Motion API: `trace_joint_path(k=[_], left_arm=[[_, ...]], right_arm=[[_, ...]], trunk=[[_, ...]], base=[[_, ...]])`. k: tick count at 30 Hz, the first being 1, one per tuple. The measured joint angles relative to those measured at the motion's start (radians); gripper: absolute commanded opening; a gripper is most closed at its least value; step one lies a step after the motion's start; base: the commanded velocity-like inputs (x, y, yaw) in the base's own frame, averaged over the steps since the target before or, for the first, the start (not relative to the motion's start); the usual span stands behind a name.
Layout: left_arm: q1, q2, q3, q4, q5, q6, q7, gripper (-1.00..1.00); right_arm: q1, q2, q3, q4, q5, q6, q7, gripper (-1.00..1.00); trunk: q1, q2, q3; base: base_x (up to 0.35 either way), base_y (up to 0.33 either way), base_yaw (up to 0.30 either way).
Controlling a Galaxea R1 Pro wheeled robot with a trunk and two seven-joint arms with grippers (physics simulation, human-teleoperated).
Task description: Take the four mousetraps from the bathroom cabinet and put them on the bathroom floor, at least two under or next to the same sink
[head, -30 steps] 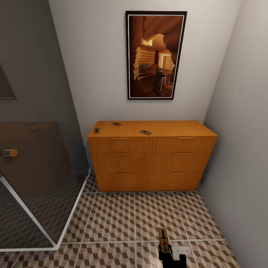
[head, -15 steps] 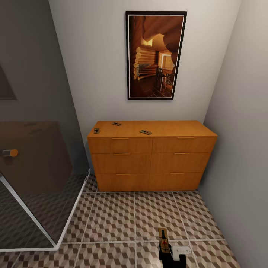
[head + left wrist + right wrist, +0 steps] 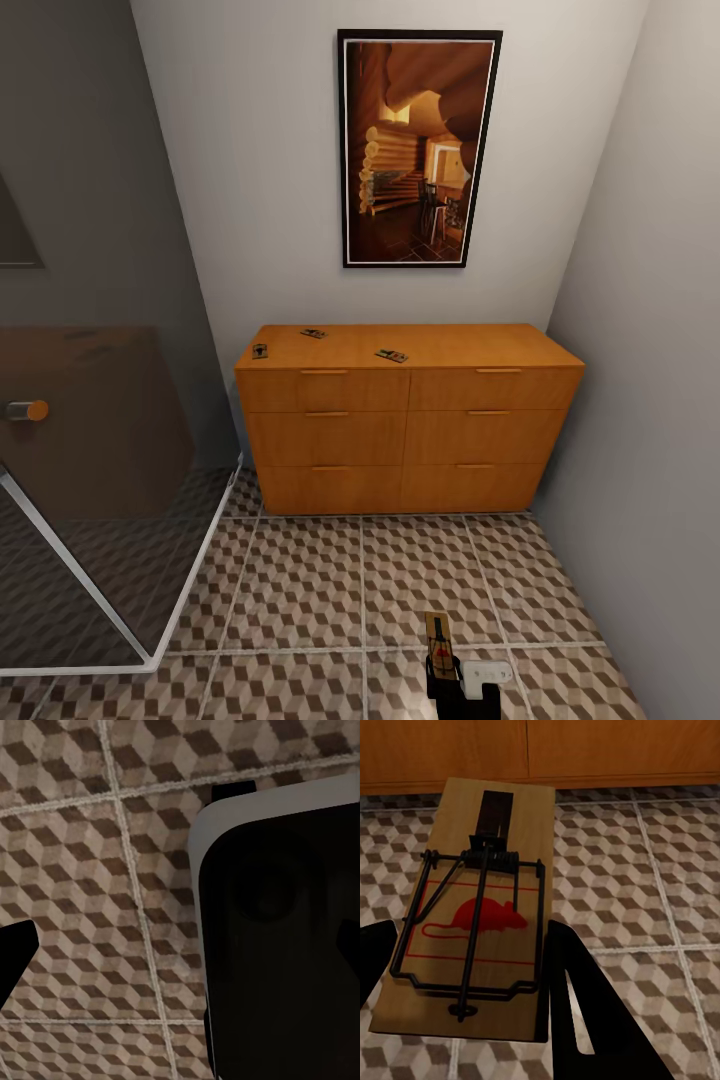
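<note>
Holding a mousetrap [image 3: 438,640] low, right hand [image 3: 447,678] clamped.

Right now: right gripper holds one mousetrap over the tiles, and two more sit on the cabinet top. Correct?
Not quite. The head view shows three mousetraps on the cabinet top, not two. The right gripper does hold one mousetrap over the tiles.

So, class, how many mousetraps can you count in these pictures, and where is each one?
4. Three mousetraps lie on the cabinet top: one at its left edge, one near the back, one nearer the middle. The fourth is in the right gripper, above the floor.
</note>
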Motion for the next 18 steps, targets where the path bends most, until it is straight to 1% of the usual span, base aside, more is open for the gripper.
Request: trace_joint_path(k=[18], left_arm=[[0.0,0.0,0.0,0.0,0.0,0.0,0.0,1.0]], right_arm=[[0.0,0.0,0.0,0.0,0.0,0.0,0.0,-1.0]], trunk=[[0.0,0.0,0.0]], base=[[0.0,0.0,0.0]])
